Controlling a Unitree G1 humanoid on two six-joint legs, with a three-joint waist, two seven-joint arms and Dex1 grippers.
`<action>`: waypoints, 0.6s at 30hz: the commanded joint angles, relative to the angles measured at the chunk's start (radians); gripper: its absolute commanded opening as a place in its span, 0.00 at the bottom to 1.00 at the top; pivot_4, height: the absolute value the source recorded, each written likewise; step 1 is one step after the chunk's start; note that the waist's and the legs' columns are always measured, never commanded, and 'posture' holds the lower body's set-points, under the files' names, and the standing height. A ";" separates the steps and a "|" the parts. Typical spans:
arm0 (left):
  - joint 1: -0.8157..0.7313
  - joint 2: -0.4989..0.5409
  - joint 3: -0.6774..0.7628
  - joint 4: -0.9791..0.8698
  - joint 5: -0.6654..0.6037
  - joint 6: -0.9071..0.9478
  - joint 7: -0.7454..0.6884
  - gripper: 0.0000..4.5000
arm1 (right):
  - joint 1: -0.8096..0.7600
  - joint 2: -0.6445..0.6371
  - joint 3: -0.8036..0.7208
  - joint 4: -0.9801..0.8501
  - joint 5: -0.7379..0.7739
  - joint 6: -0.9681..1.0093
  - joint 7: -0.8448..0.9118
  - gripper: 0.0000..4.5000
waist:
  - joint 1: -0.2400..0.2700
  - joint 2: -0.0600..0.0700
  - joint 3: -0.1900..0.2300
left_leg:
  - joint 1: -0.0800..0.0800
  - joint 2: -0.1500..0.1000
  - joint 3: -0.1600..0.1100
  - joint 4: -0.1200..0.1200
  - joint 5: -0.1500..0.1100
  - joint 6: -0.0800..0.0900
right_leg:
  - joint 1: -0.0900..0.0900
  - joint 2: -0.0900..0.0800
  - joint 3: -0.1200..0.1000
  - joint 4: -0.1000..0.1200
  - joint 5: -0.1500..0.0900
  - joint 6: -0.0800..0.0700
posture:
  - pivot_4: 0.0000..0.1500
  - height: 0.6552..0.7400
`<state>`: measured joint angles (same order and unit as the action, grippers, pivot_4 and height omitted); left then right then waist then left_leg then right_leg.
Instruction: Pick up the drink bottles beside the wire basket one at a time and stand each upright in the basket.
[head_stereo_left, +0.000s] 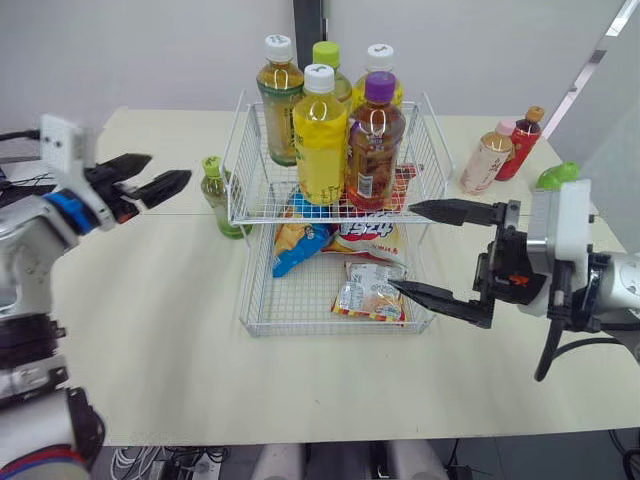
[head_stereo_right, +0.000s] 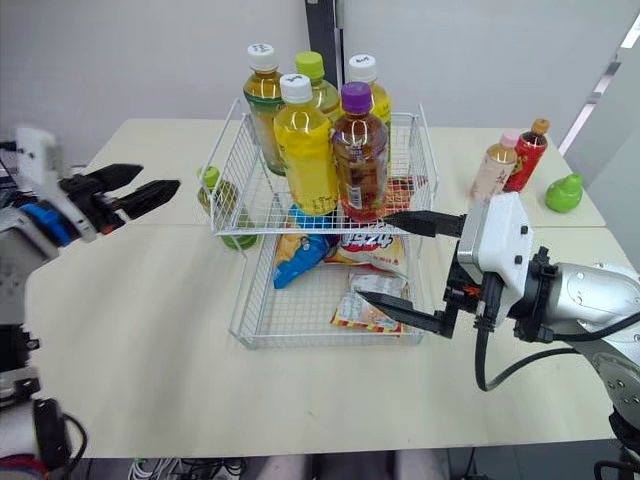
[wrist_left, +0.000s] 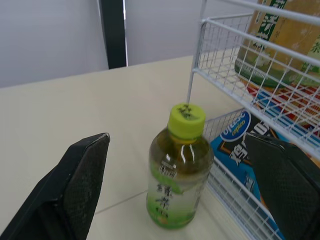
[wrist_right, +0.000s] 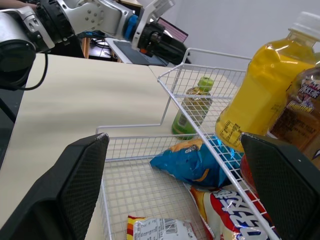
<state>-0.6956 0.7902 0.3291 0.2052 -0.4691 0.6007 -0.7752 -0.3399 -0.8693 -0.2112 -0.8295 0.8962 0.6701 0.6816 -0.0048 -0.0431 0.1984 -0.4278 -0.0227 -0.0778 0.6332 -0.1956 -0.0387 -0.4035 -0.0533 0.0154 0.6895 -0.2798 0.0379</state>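
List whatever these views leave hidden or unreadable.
- Head views: lime-capped bottle, body mostly hidden behind the yellow bottle.
- Head views: blue snack bag, top covered by the upper basket tier.
- Head views: pink-capped bottle, label too small to read.
- Left wrist view: large tea bottle, cut off by the picture's edge.

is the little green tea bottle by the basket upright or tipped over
Upright: the green tea bottle stands on its base on the table, cap up, outside the basket.
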 joint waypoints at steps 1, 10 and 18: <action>-0.060 -0.036 -0.038 -0.004 0.046 -0.022 0.088 0.99 | 0.027 -0.020 -0.056 -0.036 0.003 -0.038 0.017 1.00 | -0.002 0.000 0.000 | 0.000 0.000 0.000 0.000 0.000 0.000 | 0.000 0.000 0.000 0.000 0.000 0.000 | 1.00 1.00; -0.083 -0.161 -0.103 -0.006 0.136 -0.012 0.287 0.99 | 0.018 -0.011 -0.003 -0.043 -0.019 -0.041 -0.014 1.00 | -0.010 0.000 0.000 | 0.000 0.000 -0.001 0.000 0.000 0.000 | 0.000 0.000 0.000 0.000 0.000 0.000 | 1.00 1.00; -0.094 -0.202 -0.123 0.017 0.174 -0.024 0.328 0.91 | 0.014 -0.011 0.024 -0.044 -0.031 -0.046 -0.029 1.00 | -0.010 0.000 0.000 | 0.000 0.000 -0.001 0.000 0.000 0.000 | 0.000 0.000 0.000 0.000 0.000 0.000 | 1.00 1.00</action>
<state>-0.7588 0.5824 0.2004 0.2398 -0.3054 0.6024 -0.4586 -0.3090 -0.8791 -0.1729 -0.8500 0.8746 0.6432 0.6645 -0.0145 -0.0430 0.1983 -0.4280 -0.0230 -0.0784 0.6333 -0.1956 -0.0388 -0.4035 -0.0528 0.0151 0.6898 -0.2798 0.0379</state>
